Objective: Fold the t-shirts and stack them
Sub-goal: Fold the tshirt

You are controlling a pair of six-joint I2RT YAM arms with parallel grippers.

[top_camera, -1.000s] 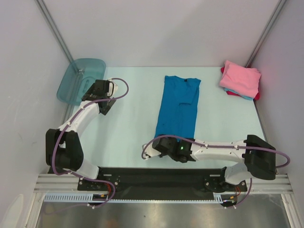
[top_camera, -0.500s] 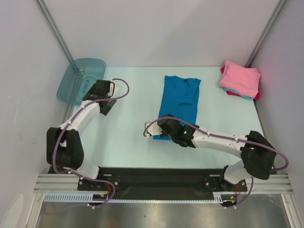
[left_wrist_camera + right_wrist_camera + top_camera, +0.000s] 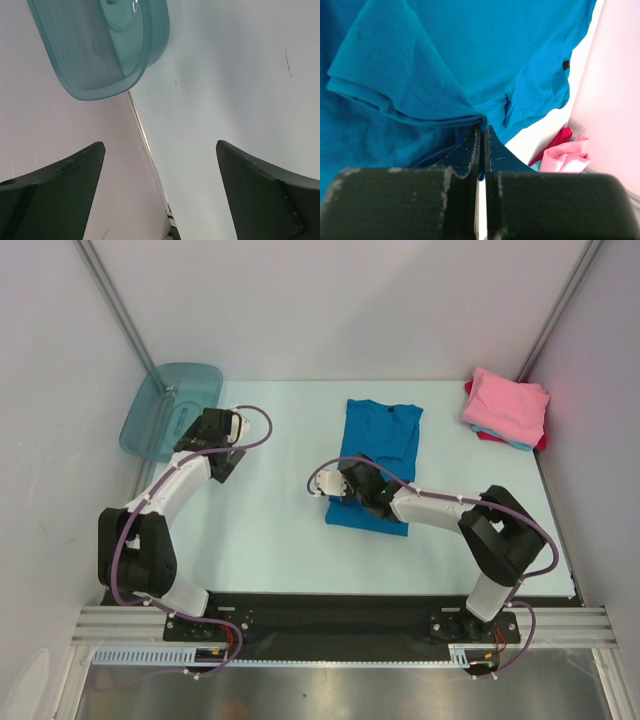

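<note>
Evidently to double it over, the right gripper [image 3: 482, 131] pinches an edge of the blue t-shirt [image 3: 470, 50]; the left gripper [image 3: 160, 145] idles, spread wide.

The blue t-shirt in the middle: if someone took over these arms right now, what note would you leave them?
Left gripper: open and empty, over the far-left part of the table, beside the teal tub.
Right gripper: shut on a fold of the blue t-shirt, over its near-left part.
The blue t-shirt lies mid-table with its sleeves folded in and its collar at the far end.
Done: a folded stack sits in the far-right corner, pink on top, red and light blue edges below.
Left: probably fold the near end up over the shirt, then move it onto the stack.
</note>
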